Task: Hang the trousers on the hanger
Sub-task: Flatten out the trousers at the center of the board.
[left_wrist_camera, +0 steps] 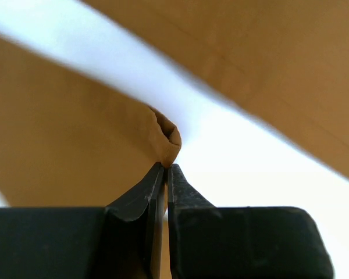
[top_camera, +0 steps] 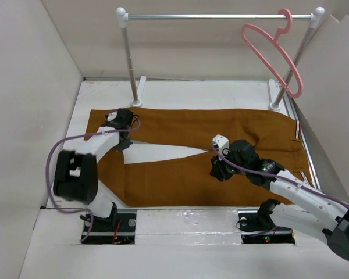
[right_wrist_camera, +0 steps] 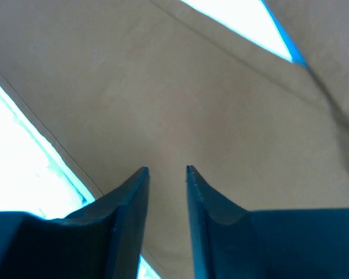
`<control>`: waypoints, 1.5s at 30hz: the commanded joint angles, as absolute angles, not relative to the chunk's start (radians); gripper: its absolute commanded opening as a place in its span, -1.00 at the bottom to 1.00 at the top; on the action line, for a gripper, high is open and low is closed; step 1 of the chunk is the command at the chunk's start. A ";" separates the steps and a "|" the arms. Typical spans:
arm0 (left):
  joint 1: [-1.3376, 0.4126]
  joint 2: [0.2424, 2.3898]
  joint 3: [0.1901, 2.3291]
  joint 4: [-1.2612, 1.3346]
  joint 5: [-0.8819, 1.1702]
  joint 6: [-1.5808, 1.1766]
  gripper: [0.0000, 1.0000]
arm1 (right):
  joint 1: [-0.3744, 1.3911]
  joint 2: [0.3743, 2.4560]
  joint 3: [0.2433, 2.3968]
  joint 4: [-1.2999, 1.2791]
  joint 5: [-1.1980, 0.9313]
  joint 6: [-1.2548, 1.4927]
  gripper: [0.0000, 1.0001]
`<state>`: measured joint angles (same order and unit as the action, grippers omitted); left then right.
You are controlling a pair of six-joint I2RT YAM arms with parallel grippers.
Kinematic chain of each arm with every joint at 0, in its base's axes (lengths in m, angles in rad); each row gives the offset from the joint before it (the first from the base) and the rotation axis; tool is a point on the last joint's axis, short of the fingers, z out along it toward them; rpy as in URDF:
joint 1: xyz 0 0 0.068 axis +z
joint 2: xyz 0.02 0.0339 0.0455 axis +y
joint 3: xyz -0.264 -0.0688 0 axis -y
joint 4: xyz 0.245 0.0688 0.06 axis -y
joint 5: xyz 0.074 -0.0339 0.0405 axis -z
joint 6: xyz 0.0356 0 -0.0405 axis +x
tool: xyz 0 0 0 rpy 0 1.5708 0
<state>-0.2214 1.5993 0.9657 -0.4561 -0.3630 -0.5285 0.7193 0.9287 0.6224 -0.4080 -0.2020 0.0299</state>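
The trousers (top_camera: 221,131) lie flat across the centre of the white table (top_camera: 192,93), waistband at right. The hanger (top_camera: 274,55) hangs on the clothes rail (top_camera: 221,17) at upper right, well apart from the cloth. The left gripper (left_wrist_camera: 166,167) has its fingers pressed together, pinching a fold of the leg edge. The right gripper (right_wrist_camera: 166,170) has its fingers slightly spread over the cloth. A pale waistband strip (top_camera: 297,129) is too small to read.

I see white links and bulky black joint housings on my left arm (top_camera: 102,142) and right arm (top_camera: 296,195), a purple cable (top_camera: 75,138) trailing along each, and tapering black wedge fingers on the left gripper (left_wrist_camera: 166,168) and right gripper (right_wrist_camera: 166,170).
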 commanded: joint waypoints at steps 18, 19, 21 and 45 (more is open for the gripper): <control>-0.141 0.827 1.206 -0.712 -0.587 -0.664 -1.00 | 0.096 0.977 0.520 -0.389 -0.080 0.195 -0.02; -0.141 0.818 1.215 -0.710 -0.609 -0.657 -1.00 | 0.063 1.035 0.515 -0.367 -0.080 0.187 -0.10; -0.141 0.793 1.239 -0.695 -0.626 -0.609 -1.00 | 0.008 1.109 0.531 -0.319 -0.078 0.173 -0.30; -0.268 0.835 1.269 -0.555 -0.611 -0.474 -1.00 | 0.127 1.464 0.910 -0.422 -0.250 0.192 -0.11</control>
